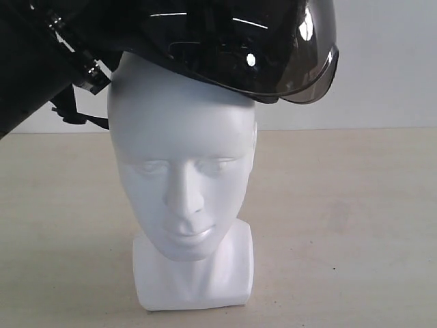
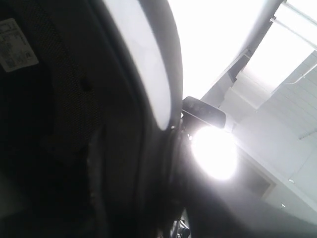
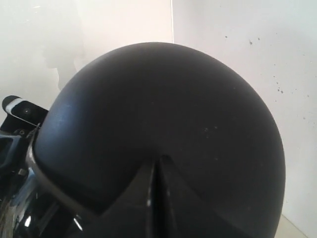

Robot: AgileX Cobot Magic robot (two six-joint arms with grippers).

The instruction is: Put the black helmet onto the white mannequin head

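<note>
The black helmet (image 1: 225, 34) fills the top of the exterior frame, tilted over the crown of the white mannequin head (image 1: 181, 157). Its smoky visor (image 1: 314, 48) juts toward the upper right, while the chin strap (image 1: 75, 113) and a metal buckle (image 1: 92, 72) dangle at the upper left, beside the head's temple. The head stands upright on its squared base at the centre of the pale table (image 1: 355, 225), face to the camera and bare from the brow down. I cannot tell whether the lining is touching the scalp. My left wrist camera looks into the helmet's dark mesh lining (image 2: 59, 99), with a white label (image 2: 17, 44) at the frame's upper left and glare at the right. The left gripper is lost in that darkness, so I cannot tell how its fingers are set. In the right wrist view the matte shell (image 3: 163, 114) domes across the frame, and the right gripper (image 3: 156, 166) shows its fingers drawn together, tips against the shell's lower edge.
</note>
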